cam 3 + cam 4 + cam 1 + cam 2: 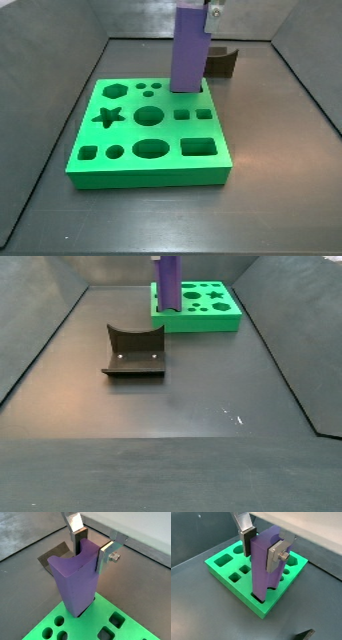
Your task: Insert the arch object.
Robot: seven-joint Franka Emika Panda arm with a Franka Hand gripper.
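The arch object (77, 582) is a tall purple bar standing upright with its lower end in a slot at the edge of the green board (80, 628). It also shows in the other wrist view (263, 567) and in both side views (190, 50) (168, 276). My gripper (92, 556) is at the bar's top end, with one finger in the bar's hollow side and one on its flat back, shut on it. This also shows in a wrist view (261, 556). The board (147, 176) has several shaped holes.
The fixture (134, 354), a dark bracket on a base plate, stands on the grey floor in front of the board (201, 324). It shows behind the bar in a side view (222, 62). Dark walls enclose the floor.
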